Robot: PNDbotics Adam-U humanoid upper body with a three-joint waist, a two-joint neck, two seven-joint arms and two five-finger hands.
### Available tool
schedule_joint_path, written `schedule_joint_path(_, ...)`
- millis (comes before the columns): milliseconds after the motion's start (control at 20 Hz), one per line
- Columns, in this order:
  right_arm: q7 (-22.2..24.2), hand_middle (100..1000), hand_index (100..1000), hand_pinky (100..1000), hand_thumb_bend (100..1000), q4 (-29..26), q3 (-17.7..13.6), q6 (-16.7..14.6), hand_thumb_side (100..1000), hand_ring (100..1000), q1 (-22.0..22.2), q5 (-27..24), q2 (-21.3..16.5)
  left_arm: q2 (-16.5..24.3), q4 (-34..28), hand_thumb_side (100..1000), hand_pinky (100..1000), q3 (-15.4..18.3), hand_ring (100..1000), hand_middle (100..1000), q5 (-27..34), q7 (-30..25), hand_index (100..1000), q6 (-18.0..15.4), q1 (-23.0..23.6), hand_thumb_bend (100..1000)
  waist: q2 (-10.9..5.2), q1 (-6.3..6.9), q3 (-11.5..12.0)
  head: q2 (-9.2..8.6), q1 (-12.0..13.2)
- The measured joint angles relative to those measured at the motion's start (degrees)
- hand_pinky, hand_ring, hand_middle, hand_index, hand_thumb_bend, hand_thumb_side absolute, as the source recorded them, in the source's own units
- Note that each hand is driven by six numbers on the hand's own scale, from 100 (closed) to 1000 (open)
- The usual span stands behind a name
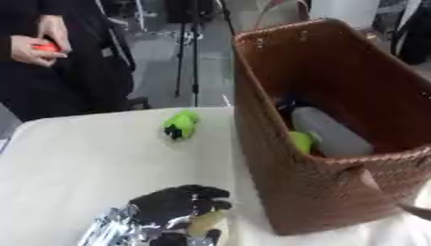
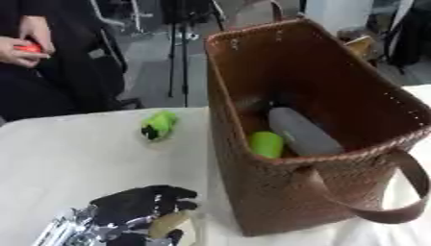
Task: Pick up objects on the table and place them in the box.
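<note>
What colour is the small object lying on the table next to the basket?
Bright green with a black part, the small object shows best in the left eye view.

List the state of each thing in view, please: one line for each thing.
Woven basket: upright, open top, holding things.
Grey object: lying inside the basket.
Green object in basket: inside, beside the grey object.
Green toy: lying on the table, outside the basket.
Left hand: fingers stretched out beside a pale yellowish object.

My two eyes sit in my head and look down at the bench (image 1: 76,158) from close up. Both see nearly the same: the brown basket (image 2: 278,192) on the right and my left hand (image 1: 172,206) near.
</note>
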Motion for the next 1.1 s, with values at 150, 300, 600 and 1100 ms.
schedule_joint_path(150,0.0,710,774,809,100,0.0,0.0,0.0,1000,744,0.0,0.0,0.0,0.0,0.4,1000,1000,-0.3,1000,1000,0.5,0.3,1000,-0.3,-0.1,100,0.0,0.0,0.0,0.0,0.0)
schedule_joint_path(300,-0.1,709,773,809,100,0.0,0.0,0.1,1000,745,0.0,0.0,0.0,0.0,0.9,1000,1000,-0.7,1000,1000,0.6,0.8,1000,-0.8,-0.2,100,-0.03,0.0,0.0,0.0,0.0)
schedule_joint_path(600,-0.3,709,773,810,100,0.0,0.0,0.2,1000,745,0.0,-0.1,0.0,0.0,1.6,1000,998,-0.7,1000,1000,0.1,1.6,1000,-1.6,-0.5,100,-0.04,0.0,0.0,0.0,0.0)
schedule_joint_path(1100,-0.7,707,772,811,100,0.0,0.0,-0.3,1000,746,0.0,-0.4,0.0,-0.1,2.6,1000,911,-1.1,1000,1000,-3.4,3.2,1000,-3.2,-0.8,100,-0.08,0.0,0.0,-0.04,0.2)
